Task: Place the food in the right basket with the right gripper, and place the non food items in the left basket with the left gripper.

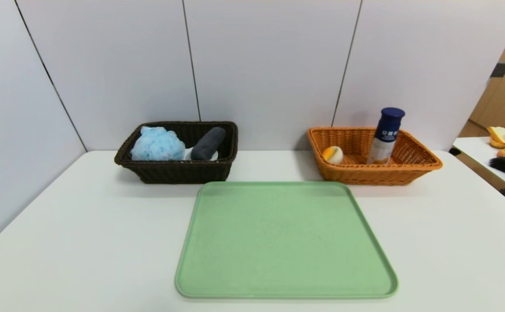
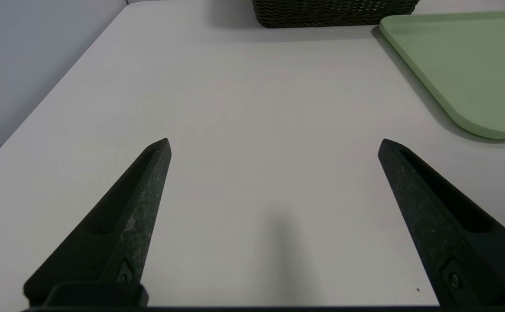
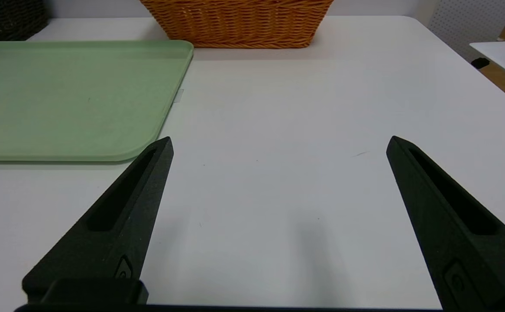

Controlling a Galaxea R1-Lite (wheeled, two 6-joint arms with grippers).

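- The white table (image 1: 83,242) carries everything, and neither arm shows from the head view.
- The green tray (image 1: 285,240) lies in the middle with nothing on it, so by my reckoning the sorting is finished or close to it.
- The dark basket (image 1: 179,171) stands at the back left, holding a blue bath puff (image 1: 157,144) and a dark grey roll (image 1: 208,143) lying side by side.
- The orange basket (image 1: 376,171) stands at the back right. A tall blue-capped bottle (image 1: 386,136) stands upright in it, with a small orange-and-white round thing (image 1: 333,154) at its left end.
- The left gripper (image 2: 274,145) hangs low over bare table left of the tray, fingers spread wide and empty.
- The right gripper (image 3: 278,143) hangs likewise right of the tray, spread wide and empty.
- The risk I see: that bottle looks more like a spray can than food; if so, it sits in the wrong basket. Fetching it out could tip it, being tall and narrow.
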